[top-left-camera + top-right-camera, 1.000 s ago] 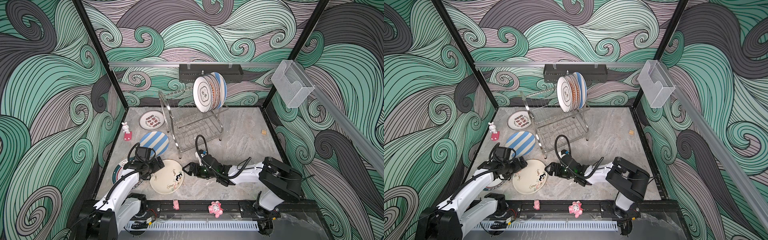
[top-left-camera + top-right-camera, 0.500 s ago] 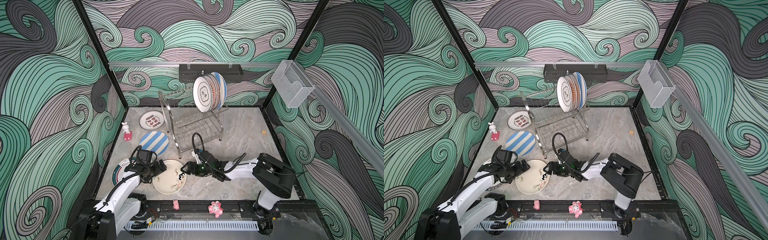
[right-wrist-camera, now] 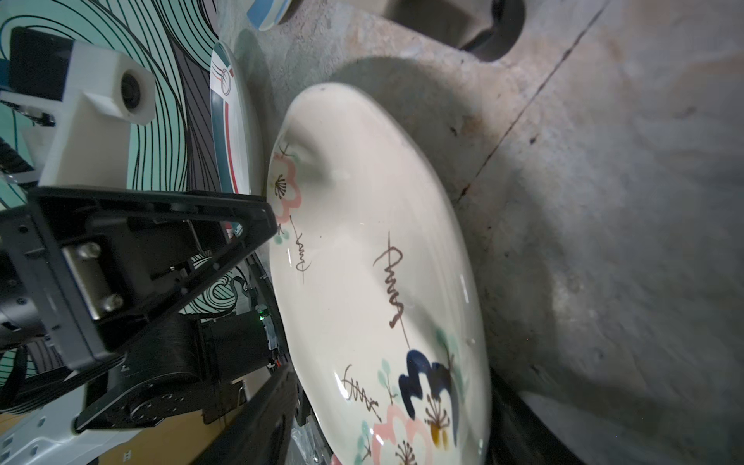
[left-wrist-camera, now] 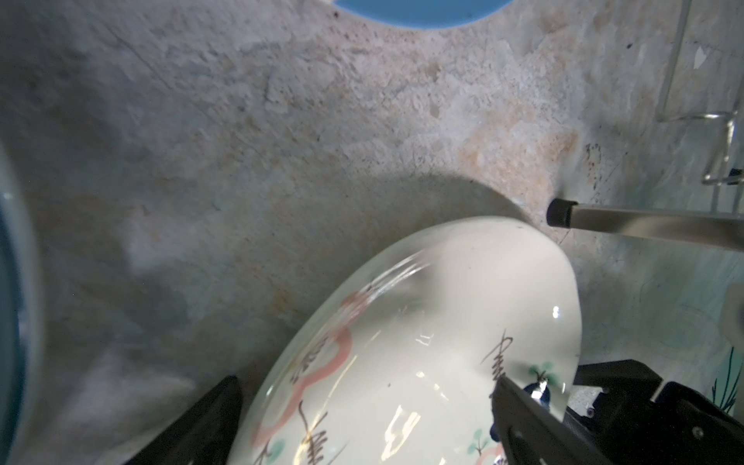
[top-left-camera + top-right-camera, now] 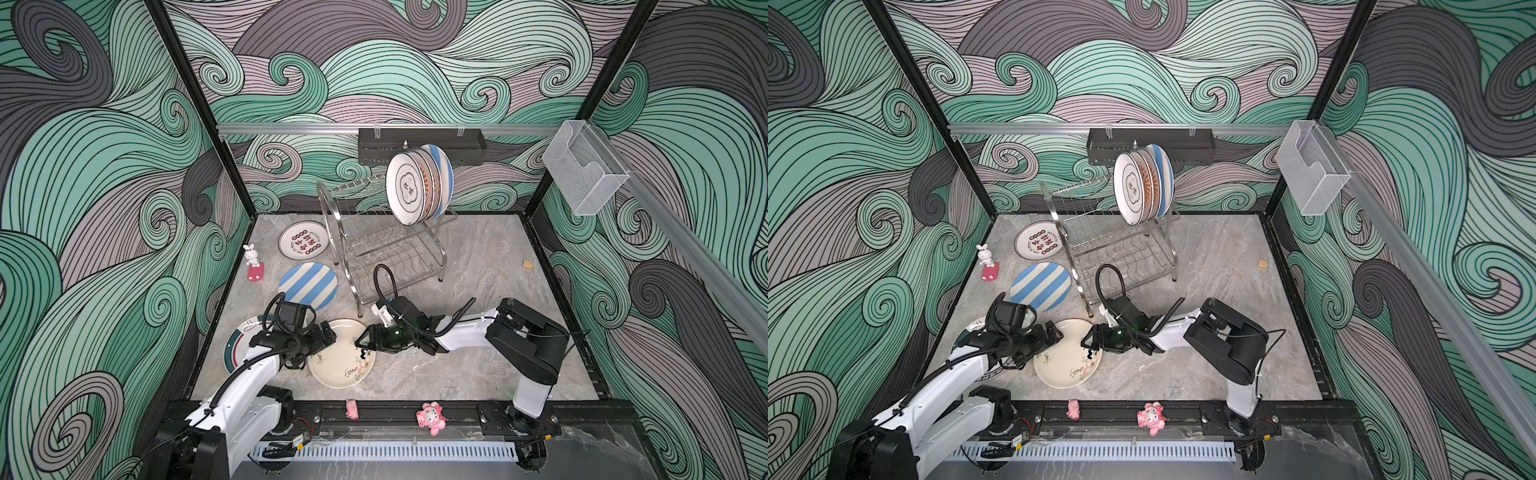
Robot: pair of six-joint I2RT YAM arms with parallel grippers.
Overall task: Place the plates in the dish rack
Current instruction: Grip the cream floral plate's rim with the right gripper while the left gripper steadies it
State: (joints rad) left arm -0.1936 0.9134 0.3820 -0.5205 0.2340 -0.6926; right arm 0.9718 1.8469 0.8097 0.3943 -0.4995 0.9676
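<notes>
The cream plate with its brushed flowers is at the near middle of the worktop, between the two arms. The left gripper is wide open at its left rim. In the left wrist view one finger lies across the painted face and the other sits just outside the rim. The plate looks tipped rather than flat, with a broad shadow beyond its far rim. The right gripper is at the right rim, its jaws partly apart on either side of the edge (whether they press on the china I cannot tell).

Just left of the cream plate, partly under the left arm, lies the teal-rimmed plate. Farther back a blue-striped plate lies flat. Beyond it, toward the far left, is the white plate with red and black characters. The dish rack stands at the far middle, just right of those two. One of its black-capped legs ends just beside the cream plate's far rim. At the right end of its upper tier a row of plates stands on edge, with the cloud-outline plate in front and a second blue-striped plate at the back.

A rabbit figurine stands by the left wall, and a small wooden block lies well apart on the right.
</notes>
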